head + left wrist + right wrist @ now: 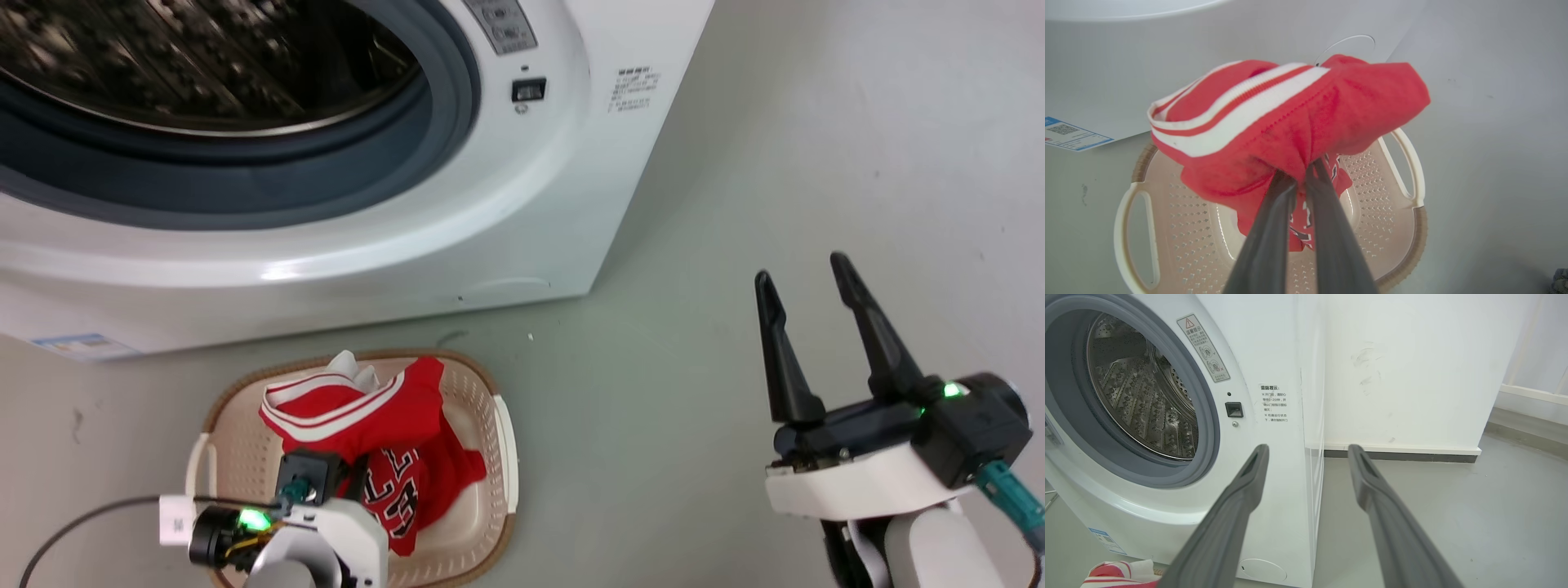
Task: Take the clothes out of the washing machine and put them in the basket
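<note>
WASH DAY: The left gripper (1302, 176) pinches a bunched fold of the red jersey (1363, 98), its fingers closed on the cloth, directly above the basket (1414, 228), which stands on the floor (694, 204) just in front of the washing machine (506, 204); the garment's lower part, lettering (400, 490) showing, hangs down into the basket. The cloth looks light, soft and limp, likely to sag and slide rather than keep its shape; a gathered fold or the thicker white-striped trim (1241, 110) seems the surest place to take hold. The right gripper (802, 273) hangs well apart to the side, fingers spread wide and holding nothing. Counted: one washing machine, one basket, two grippers; one jersey for certain, though a second red garment may be bunched within the bundle; what shows of the drum (1143, 396) appears bare.
</note>
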Available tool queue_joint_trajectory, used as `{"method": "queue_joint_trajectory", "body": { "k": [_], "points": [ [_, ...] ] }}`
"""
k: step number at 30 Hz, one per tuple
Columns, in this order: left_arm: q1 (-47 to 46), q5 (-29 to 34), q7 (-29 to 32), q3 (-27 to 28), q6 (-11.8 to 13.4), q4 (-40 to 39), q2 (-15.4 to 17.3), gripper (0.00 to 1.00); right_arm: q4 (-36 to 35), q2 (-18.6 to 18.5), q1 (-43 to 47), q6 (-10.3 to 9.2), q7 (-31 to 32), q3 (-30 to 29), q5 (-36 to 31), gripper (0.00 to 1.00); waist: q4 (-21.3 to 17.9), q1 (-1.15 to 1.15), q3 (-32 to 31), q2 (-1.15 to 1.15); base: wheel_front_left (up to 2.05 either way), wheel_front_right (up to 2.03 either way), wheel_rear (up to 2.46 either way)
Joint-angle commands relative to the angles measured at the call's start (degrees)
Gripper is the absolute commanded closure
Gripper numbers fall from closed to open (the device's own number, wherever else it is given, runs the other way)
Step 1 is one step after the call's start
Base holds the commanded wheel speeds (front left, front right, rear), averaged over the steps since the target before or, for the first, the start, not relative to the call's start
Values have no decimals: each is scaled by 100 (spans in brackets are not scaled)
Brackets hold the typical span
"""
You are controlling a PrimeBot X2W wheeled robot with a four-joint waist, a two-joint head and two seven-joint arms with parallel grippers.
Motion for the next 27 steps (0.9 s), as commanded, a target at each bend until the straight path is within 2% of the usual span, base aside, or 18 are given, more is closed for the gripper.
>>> {"method": "queue_joint_trajectory", "body": {
  "k": [1, 13, 20, 27],
  "points": [
    [-200, 27, -17, -6, -6, 100, 24, 100, -36, 10, -145, -4, -13, -17, 40, 0, -85, 0, 401, 0, 0, 0, 0],
    [-1810, 237, 77, -283, 92, 2057, 188, 100, -290, 10, -859, -5, -13, -143, 95, 0, -88, 0, 1834, 0, 0, 0, 0],
    [-2407, 288, 403, -431, 134, 2459, 206, 100, -404, 10, -1109, -4, -13, -247, 88, 0, -36, 0, 2365, 0, 0, 0, 0],
    [-2598, 381, 657, -616, 161, 2563, 214, 100, -432, 9, -1188, -5, -13, -294, 81, 0, -3, 0, 2520, 0, 0, 0, 0]
  ]
}}
